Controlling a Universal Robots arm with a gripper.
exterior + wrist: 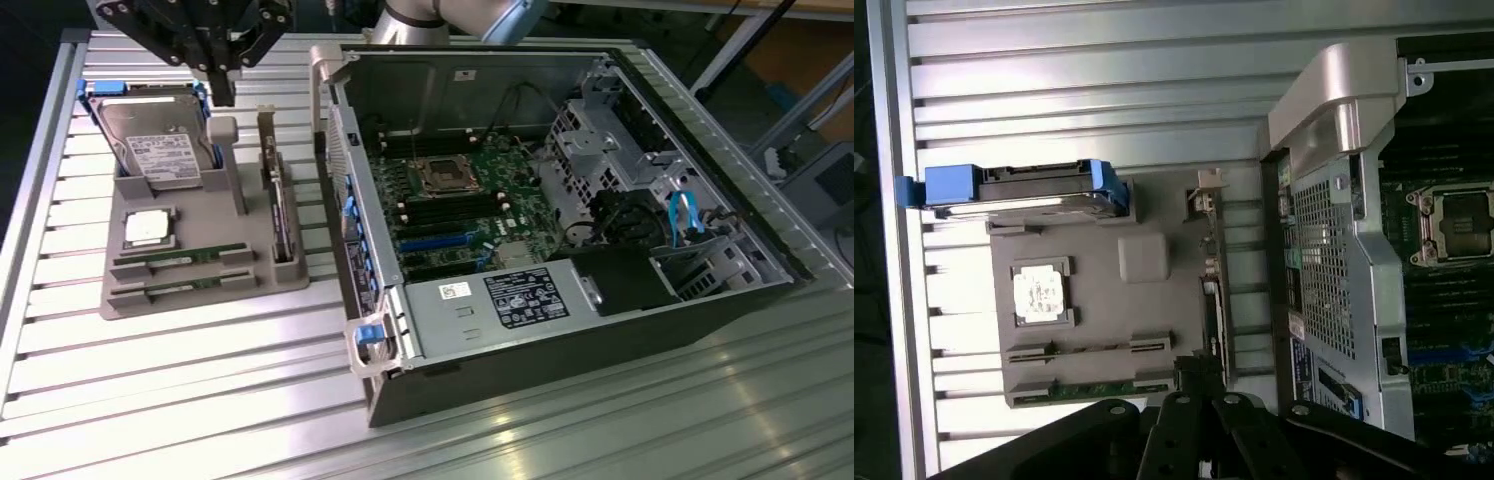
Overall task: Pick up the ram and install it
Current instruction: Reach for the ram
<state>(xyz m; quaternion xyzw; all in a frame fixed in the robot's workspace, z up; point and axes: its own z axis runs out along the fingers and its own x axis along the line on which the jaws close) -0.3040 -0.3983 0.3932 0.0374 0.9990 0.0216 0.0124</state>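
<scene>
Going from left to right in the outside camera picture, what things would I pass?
Hard drive → upright card → processor socket → blue cables.

— What crowds you?
— Below my gripper (224, 92), the upright hard drive (158, 140) stands to one side of my jaws. The tall card (276, 200) and the case wall (350, 200) stand to the other.
— Any room?
— Open air straight under my jaws, above the tray (200, 222).

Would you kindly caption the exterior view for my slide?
Shut gripper over the parts tray; ram slotted there, beside the open computer case.
</scene>
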